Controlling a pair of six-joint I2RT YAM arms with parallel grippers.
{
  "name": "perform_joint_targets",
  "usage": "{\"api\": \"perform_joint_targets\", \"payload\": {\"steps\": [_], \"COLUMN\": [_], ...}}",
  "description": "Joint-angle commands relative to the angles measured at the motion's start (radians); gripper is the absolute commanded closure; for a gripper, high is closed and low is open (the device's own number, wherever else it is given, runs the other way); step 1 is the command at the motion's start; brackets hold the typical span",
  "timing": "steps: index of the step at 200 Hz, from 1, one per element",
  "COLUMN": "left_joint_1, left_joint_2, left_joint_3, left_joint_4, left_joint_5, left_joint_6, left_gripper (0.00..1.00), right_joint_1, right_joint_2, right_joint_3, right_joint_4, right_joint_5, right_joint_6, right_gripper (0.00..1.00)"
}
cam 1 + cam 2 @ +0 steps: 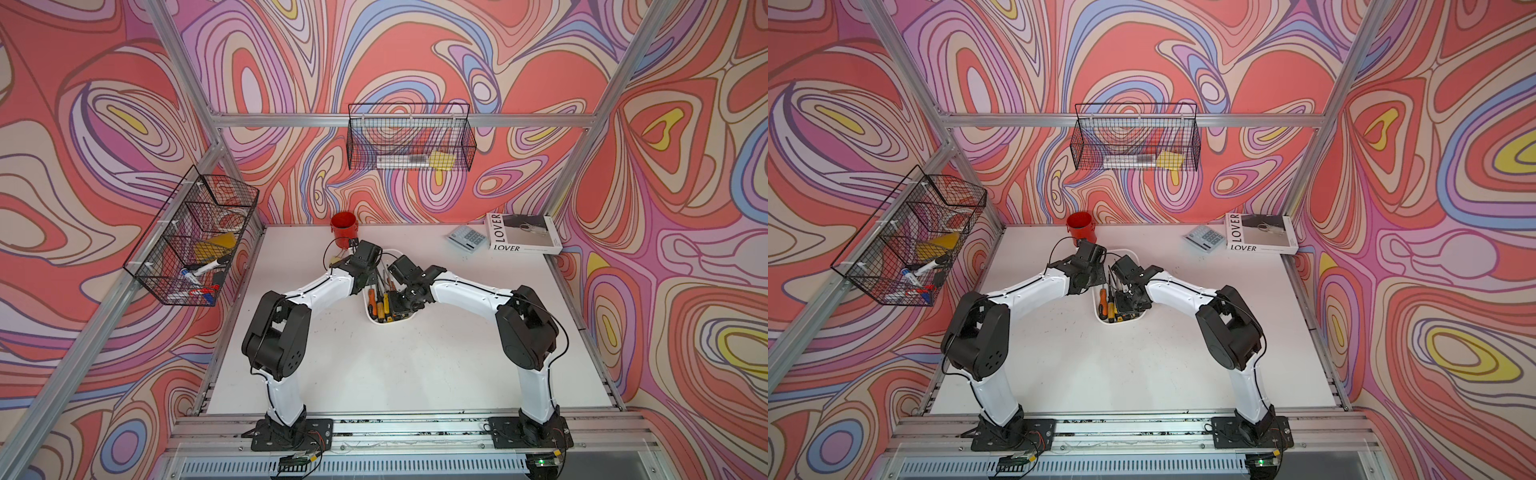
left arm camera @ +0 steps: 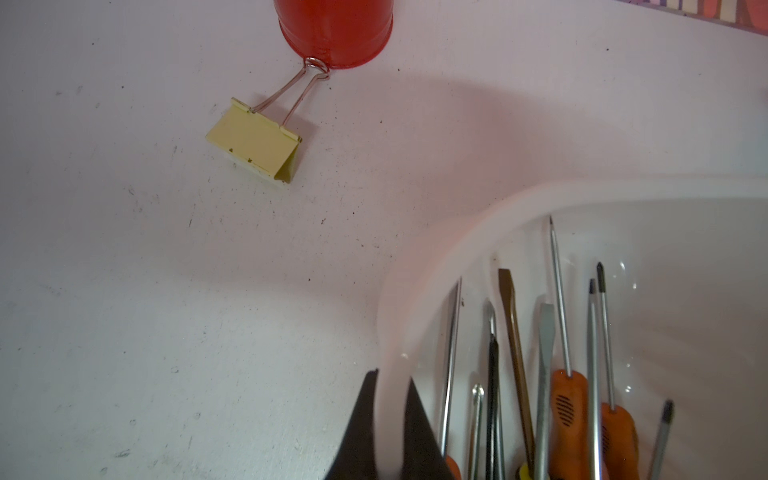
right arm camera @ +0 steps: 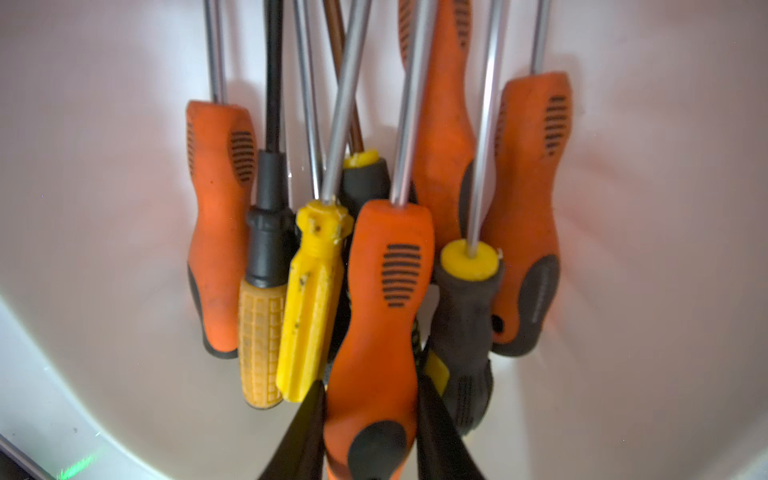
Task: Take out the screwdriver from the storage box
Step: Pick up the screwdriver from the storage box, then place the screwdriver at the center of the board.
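Found table carrying book printed "LOVER" twice, at far right corner. Found storage box mid-table, just nearer than red cup, packed with orange-, yellow- and black-handled screwdrivers. Recorded left gripper pinched tight on box rim. Recorded right gripper inside box, narrowed against both sides of orange screwdriver, not yet lifted out.

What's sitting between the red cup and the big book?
A calculator, close beside the book, away from the red cup. Both top views show it.
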Motion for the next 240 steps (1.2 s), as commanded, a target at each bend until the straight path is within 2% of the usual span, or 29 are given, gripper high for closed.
{"api": "perform_joint_targets", "payload": {"steps": [1, 107, 146, 171, 192, 217, 240], "left_joint_1": [0.003, 0.003, 0.003, 0.003, 0.003, 0.003, 0.004], "left_joint_2": [-0.053, -0.047, -0.045, -0.045, -0.052, -0.061, -0.065], "left_joint_3": [0.001, -0.009, -0.011, -0.008, -0.009, -0.017, -0.017], "left_joint_4": [0.047, 0.049, 0.049, 0.049, 0.046, 0.049, 0.049], "left_joint_5": [-0.03, -0.046, -0.042, -0.042, -0.047, -0.047, -0.035], "left_joint_6": [0.007, 0.005, -0.012, -0.011, -0.01, 0.001, 0.016], "left_gripper": [1.0, 1.0, 1.0, 1.0, 1.0, 1.0, 1.0], "right_joint_1": [0.006, 0.004, -0.004, -0.038, -0.105, -0.179, -0.203], "right_joint_2": [-0.058, -0.181, -0.255, -0.316, -0.344, -0.351, -0.343], "right_joint_3": [-0.026, -0.034, -0.01, -0.032, -0.069, -0.108, -0.124], "right_joint_4": [0.036, 0.064, -0.004, -0.047, -0.081, -0.12, -0.154], "right_joint_5": [0.051, 0.101, 0.217, 0.272, 0.267, 0.258, 0.288], "right_joint_6": [0.006, -0.005, -0.02, -0.047, -0.057, -0.084, -0.119], "right_gripper": [1.0, 1.0, 1.0, 1.0, 1.0, 1.0, 1.0]}}
